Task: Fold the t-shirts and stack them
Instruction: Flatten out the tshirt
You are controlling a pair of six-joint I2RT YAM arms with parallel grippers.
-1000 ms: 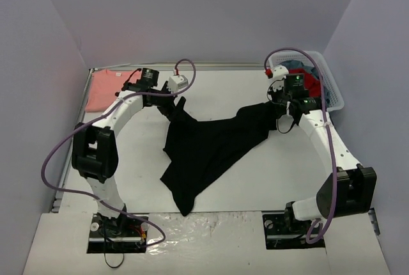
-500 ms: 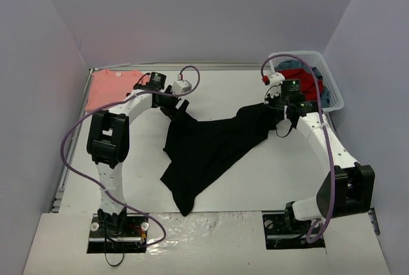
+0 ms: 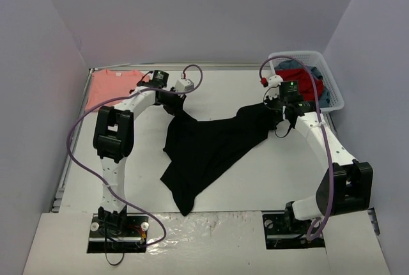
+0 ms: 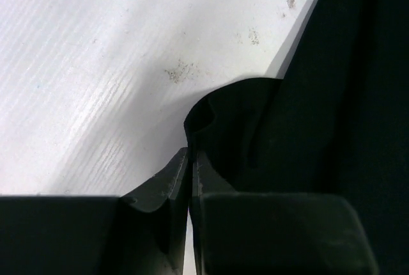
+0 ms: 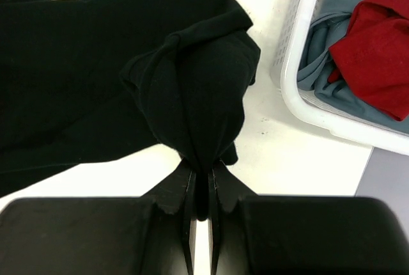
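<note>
The black t-shirt [image 3: 211, 147] lies crumpled across the middle of the white table, stretched between both arms. My left gripper [image 3: 177, 109] is shut at its upper left corner. In the left wrist view a fold of the black t-shirt [image 4: 307, 115] meets the closed tips of the left gripper [image 4: 190, 158]. My right gripper [image 3: 277, 116] is shut on the shirt's upper right corner. The right wrist view shows a bunch of black t-shirt [image 5: 192, 83] pinched in the right gripper [image 5: 200, 179]. The salmon-pink t-shirt [image 3: 112, 87] lies flat at the far left corner.
A white laundry basket [image 3: 335, 99] stands at the far right with red and blue-grey clothes [image 3: 300, 77] in it. Its rim [image 5: 291, 89] is close to the right of my right gripper. Purple walls enclose the table on three sides.
The left arm has swung right to the black shirt's upper left corner and its jaws have closed there. The right gripper has shifted slightly and keeps its hold.
</note>
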